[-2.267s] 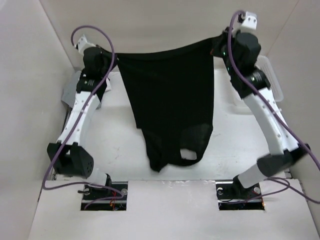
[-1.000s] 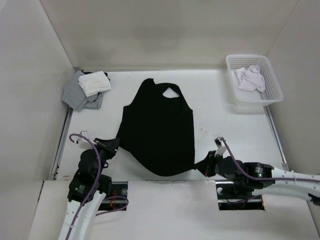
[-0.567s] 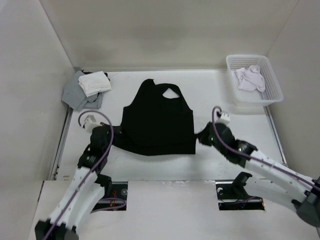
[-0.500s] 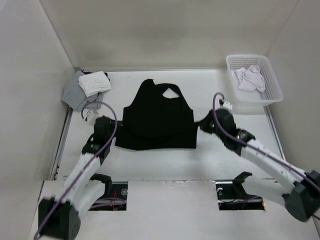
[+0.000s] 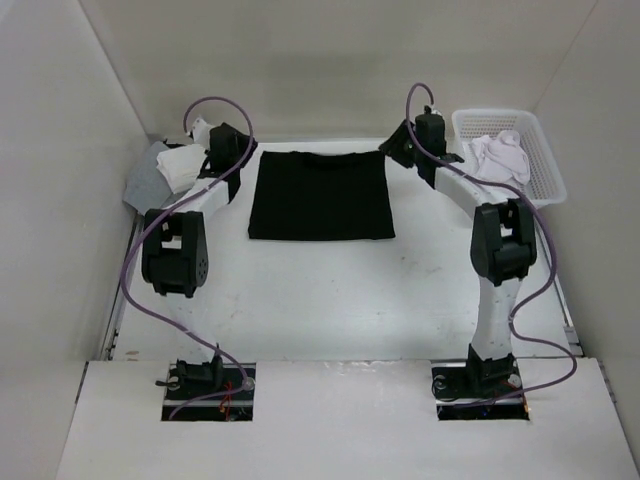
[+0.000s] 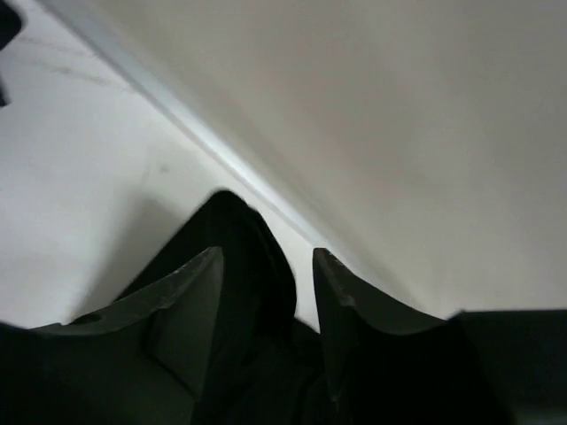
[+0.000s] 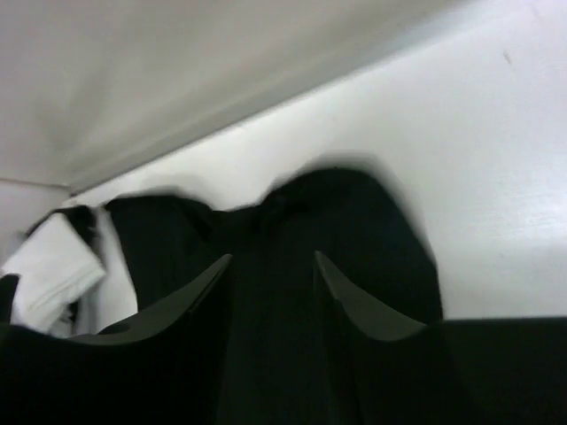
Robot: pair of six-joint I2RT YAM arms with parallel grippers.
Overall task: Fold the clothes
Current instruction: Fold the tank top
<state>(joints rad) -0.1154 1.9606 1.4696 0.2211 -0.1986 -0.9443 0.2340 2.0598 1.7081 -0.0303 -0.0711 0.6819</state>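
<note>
The clothes (image 5: pixel 320 195), a black sleeveless garment, lie folded into a flat rectangle at the far middle of the table. My left gripper (image 5: pixel 243 152) sits at its far left corner and my right gripper (image 5: pixel 393 150) at its far right corner. In the left wrist view the left gripper (image 6: pixel 266 257) is open, with a bunched black corner of the clothes (image 6: pixel 239 230) lying between the spread fingers. Seen from the right wrist, the right gripper (image 7: pixel 273 257) is open as well, its fingers astride the black fabric (image 7: pixel 354 221).
A white basket (image 5: pixel 460 125) holding a pale cloth (image 5: pixel 495 155) stands at the far right, just beside my right arm. At the far left, a white towel (image 5: pixel 185 165) lies on a grey cloth (image 5: pixel 145 180), next to my left gripper. The back wall rises close behind both grippers.
Both arms swept from the near edge to the far edge, carrying the garment's near hem over it and folding it in half. Both grippers went from shut to open.
</note>
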